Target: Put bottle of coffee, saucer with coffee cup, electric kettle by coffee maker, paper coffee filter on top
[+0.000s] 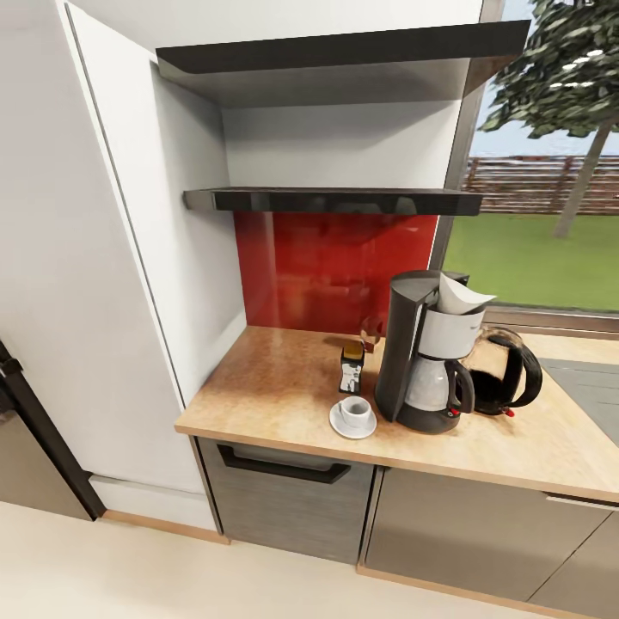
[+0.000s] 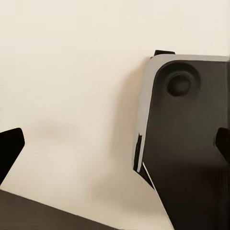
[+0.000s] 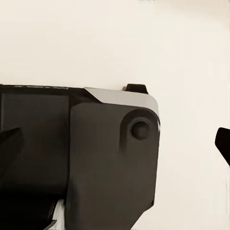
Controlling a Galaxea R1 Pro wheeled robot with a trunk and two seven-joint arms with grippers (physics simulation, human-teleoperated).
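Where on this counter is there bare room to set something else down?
The kitchen countertop is bare between the white wall panel and the bottle of coffee, and along the front edge. Crowded: bottle, coffee cup, coffee maker, electric kettle.

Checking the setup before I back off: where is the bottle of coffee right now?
In the head view, the bottle of coffee stands on the kitchen countertop, just left of the coffee maker and directly behind the saucer holding the coffee cup.
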